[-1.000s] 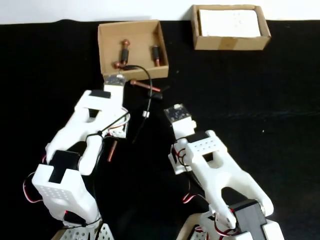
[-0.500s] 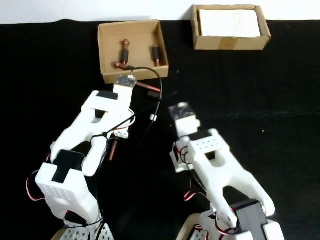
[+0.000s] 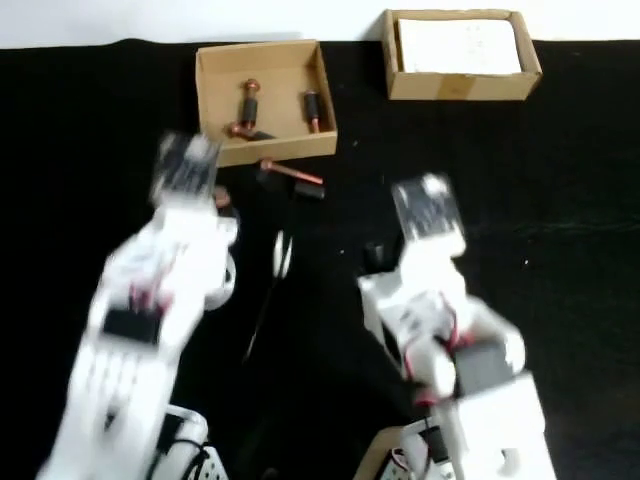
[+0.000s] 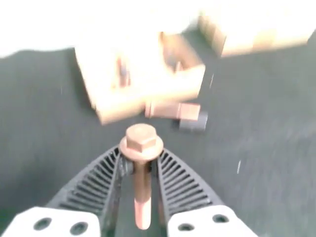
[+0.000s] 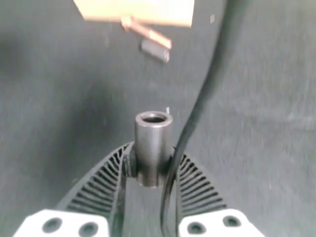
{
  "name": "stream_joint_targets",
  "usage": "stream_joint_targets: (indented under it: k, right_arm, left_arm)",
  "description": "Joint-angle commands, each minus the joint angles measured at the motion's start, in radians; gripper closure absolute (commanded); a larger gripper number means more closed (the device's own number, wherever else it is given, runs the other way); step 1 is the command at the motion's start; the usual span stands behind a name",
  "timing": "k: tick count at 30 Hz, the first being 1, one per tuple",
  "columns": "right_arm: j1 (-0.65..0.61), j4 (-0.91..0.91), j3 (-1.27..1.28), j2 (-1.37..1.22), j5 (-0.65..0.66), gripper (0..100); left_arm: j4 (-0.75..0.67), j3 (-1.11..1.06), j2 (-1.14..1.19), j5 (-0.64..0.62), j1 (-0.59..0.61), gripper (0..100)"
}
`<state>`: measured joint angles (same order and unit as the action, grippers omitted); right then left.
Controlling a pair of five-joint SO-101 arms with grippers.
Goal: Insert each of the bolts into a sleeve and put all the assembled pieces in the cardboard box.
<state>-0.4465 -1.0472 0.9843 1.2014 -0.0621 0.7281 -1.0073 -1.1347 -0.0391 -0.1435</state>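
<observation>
The cardboard box (image 3: 270,148) by the table's (image 3: 560,200) far edge holds three copper-and-black pieces (image 3: 248,103). A loose bolt (image 3: 292,172) and a loose sleeve (image 3: 308,190) lie just outside its near wall, and a second box (image 3: 455,85) toward the far right corner holds a white sheet (image 3: 460,45). The left gripper (image 4: 141,160) is clamped on a copper bolt (image 4: 141,143), the right gripper (image 5: 153,158) on a black sleeve (image 5: 153,136).

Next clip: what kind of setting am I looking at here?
Probably a lab or hobby workbench rather than a factory line: a table draped in black cloth, small white arms whose left gripper holds a bolt and right gripper a sleeve, and plain cardboard boxes.
</observation>
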Motion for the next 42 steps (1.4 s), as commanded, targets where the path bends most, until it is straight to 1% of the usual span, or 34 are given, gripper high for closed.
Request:
stream_joint_targets:
  k: [1, 4, 6, 8, 10, 13, 16, 20, 28, 31, 34, 38, 42]
  right_arm:
    - [-0.059, 0.349, 0.249, 0.154, -0.003, 99.1]
    - [-0.166, 0.653, 0.429, 0.223, -0.003, 99.1]
    - [-0.226, 0.829, 0.51, 0.232, -0.003, 99.1]
    - [-0.26, 0.951, 0.559, 0.232, -0.003, 99.1]
    - [-0.265, 1.004, 0.585, 0.232, -0.003, 99.1]
    - [-0.263, 1.023, 0.598, 0.232, -0.003, 99.2]
    - [-0.263, 1.023, 0.599, 0.232, -0.003, 99.2]
    - [-0.259, 1.024, 0.599, 0.232, -0.006, 99.2]
    - [-0.143, 1.027, 0.599, 0.239, -0.008, 99.2]
    - [-0.136, 1.027, 0.599, 0.239, -0.008, 99.2]
    - [-0.156, 1.027, 0.599, 0.234, -0.029, 99.2]
    - [-0.17, 1.026, 0.599, 0.234, -0.106, 99.2]
    - [-0.17, 1.021, 0.599, 0.234, -0.112, 99.2]
  left_arm:
    - [-0.187, -0.047, -0.116, 0.002, -0.096, 99]
    - [-0.183, 0.018, -0.087, 0.002, -0.202, 99]
    - [-0.166, 0.09, -0.056, 0.002, -0.24, 99]
    - [-0.137, 0.177, -0.022, -0.005, -0.246, 99]
    - [-0.097, 0.252, 0.01, -0.008, -0.277, 99]
    - [-0.048, 0.311, 0.044, -0.06, -0.329, 99]
    - [-0.038, 0.335, 0.074, -0.094, -0.355, 99]
    - [-0.037, 0.352, 0.101, -0.098, -0.36, 99]
    - [0.021, 0.351, 0.124, -0.112, -0.355, 99]
    - [0.012, 0.317, 0.133, -0.112, -0.358, 99]
    - [-0.021, 0.305, 0.17, -0.112, -0.355, 99]
    - [-0.037, 0.375, 0.216, -0.144, -0.355, 99]
    - [-0.037, 0.446, 0.259, -0.15, -0.355, 99]
